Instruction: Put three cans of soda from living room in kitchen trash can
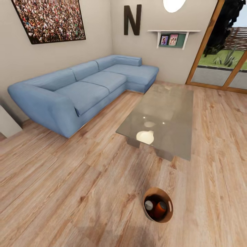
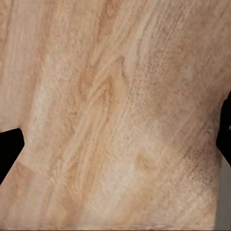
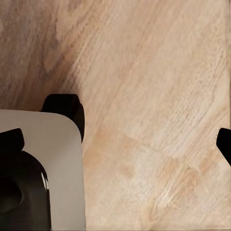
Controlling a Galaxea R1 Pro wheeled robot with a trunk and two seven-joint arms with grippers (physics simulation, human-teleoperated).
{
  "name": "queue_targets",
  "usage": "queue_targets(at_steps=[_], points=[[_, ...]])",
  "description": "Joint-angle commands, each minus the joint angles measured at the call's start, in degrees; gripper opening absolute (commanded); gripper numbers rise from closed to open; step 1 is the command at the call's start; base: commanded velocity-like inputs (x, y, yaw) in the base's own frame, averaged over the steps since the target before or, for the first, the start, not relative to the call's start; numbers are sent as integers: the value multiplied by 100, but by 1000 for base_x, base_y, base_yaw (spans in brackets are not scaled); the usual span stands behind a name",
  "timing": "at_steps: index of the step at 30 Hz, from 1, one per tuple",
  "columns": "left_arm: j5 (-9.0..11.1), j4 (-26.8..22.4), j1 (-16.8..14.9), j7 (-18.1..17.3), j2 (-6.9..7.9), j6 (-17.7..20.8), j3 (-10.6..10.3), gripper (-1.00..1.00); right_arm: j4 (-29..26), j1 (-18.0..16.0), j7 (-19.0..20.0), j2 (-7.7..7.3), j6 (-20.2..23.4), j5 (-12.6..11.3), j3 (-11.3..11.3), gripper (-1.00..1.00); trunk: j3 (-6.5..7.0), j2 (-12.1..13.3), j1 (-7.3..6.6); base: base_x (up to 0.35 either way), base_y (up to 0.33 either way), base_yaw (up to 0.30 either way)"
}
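Looking down from the head camera, you see the living room's pale wooden plank floor (image 1: 68, 192) with the small round bin with a brown wooden rim and inner wall (image 1: 158, 204) standing on it near the bottom of the view, just in front of the near end of the low glass-topped coffee table (image 1: 164, 116). Inside the bin you can make out an orange soda can (image 1: 160, 209) and, touching it on its left, a grey metal can top (image 1: 149, 205) whose body colour you cannot tell; whether a third can lies in there is hidden by the bin's wall. The long blue corner sofa (image 1: 82, 91) runs along the left wall, well apart from the bin, under the framed crowd picture (image 1: 49, 19); the black letter N (image 1: 132, 20) hangs on the far wall beside a small white shelf with photos (image 1: 171, 38), and a wood-framed glass door (image 1: 219, 61) opens onto greenery at the right. In your left wrist view the left pincer (image 2: 115, 144) hangs released over bare planks, its dark fingertips (image 2: 9, 149) at opposite edges. In your right wrist view the right pincer (image 3: 118, 144) is likewise spread wide and grasps nothing, with a grey and black part of the robot's body (image 3: 43, 168) beside it.
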Motion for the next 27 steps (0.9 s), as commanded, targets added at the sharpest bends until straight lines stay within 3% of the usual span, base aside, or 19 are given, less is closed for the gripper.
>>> queue_targets(at_steps=[1, 6, 10, 27], points=[[30, 10, 149, -3, 48, -14, -4, 100, 2, 58, -101, 48, -30, -56, -2, 100, 19, 42, -23, 0, 0, 0], [40, 20, 374, -24, 83, -29, -13, 100, 3, 165, -214, 100, -55, -99, 0, 100, 109, 242, -132, 0, 0, 0], [51, 11, 807, -65, 100, -41, -17, 100, 4, 305, -281, 121, -65, -125, -17, 100, 180, 403, -220, 0, 0, 0], [12, 28, 1043, -300, 97, -176, -30, 100, 4, 1455, -307, 291, -310, -126, -19, 100, 486, 1084, -594, 0, 0, 0]])
